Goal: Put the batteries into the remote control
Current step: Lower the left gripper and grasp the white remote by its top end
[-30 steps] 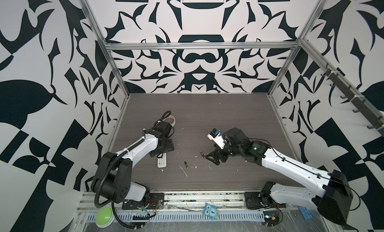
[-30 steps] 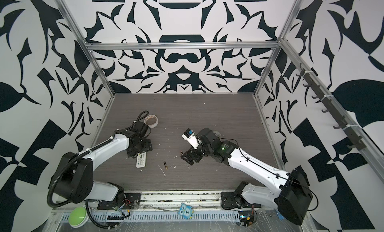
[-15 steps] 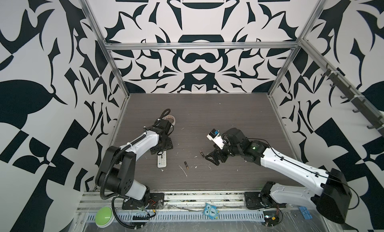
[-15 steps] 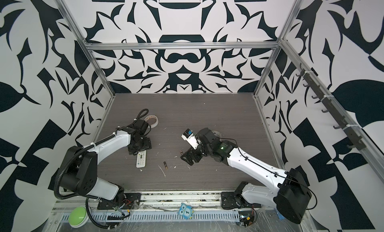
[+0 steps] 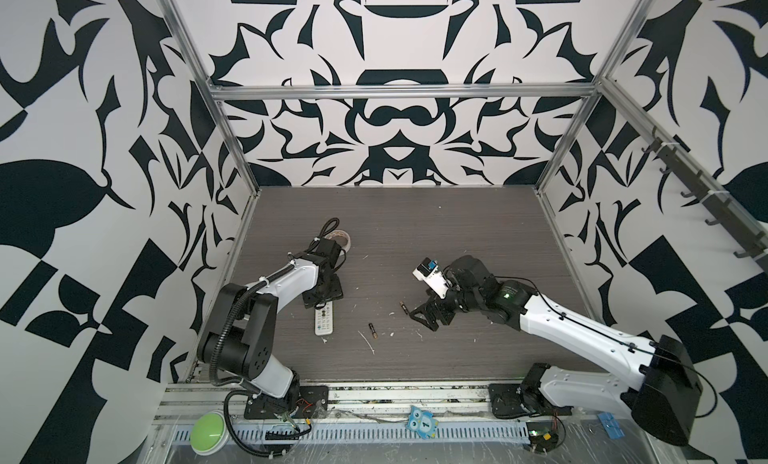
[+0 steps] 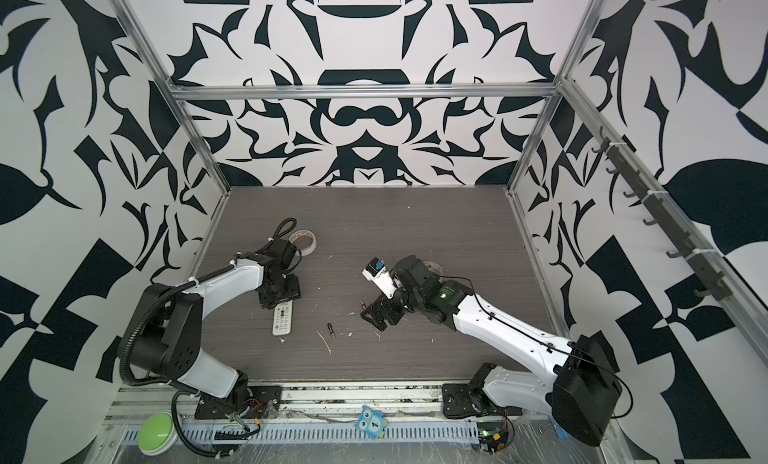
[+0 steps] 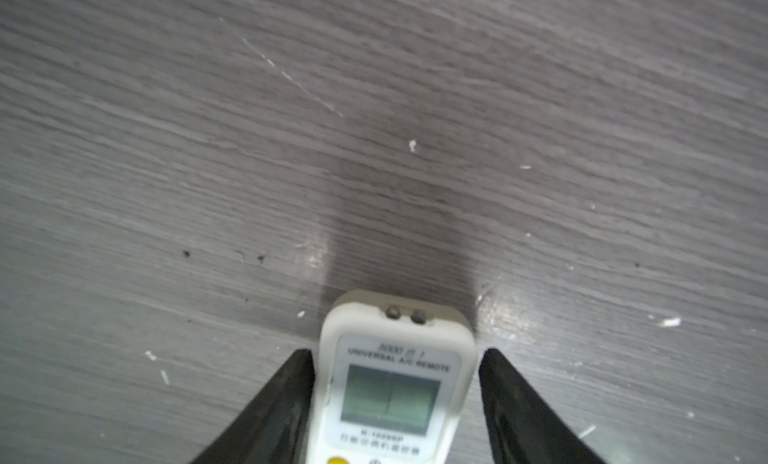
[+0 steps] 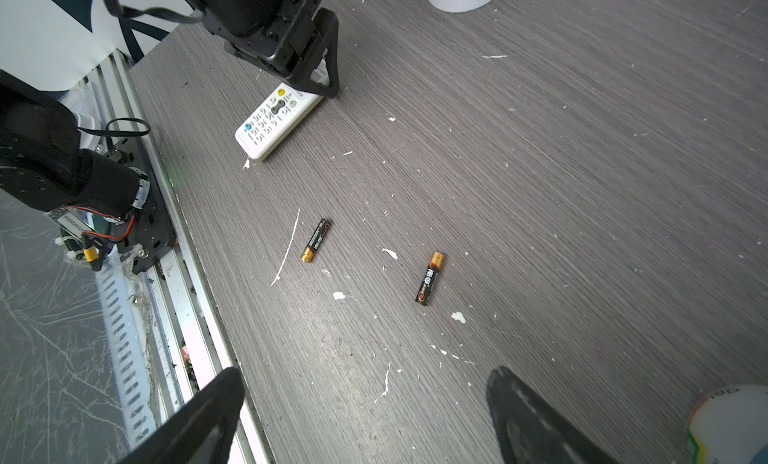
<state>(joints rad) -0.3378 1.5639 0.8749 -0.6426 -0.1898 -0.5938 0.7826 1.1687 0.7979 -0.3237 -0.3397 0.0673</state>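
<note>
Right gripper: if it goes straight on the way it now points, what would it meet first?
Most likely the nearer battery, lying on the table just ahead of the open right gripper. Depth is unclear, so it might touch bare table first. The second battery lies farther, off that line.

Table (image 8: 540,170) (matt woodgrain); remote control (image 8: 277,124) seemingly smooth plastic.
</note>
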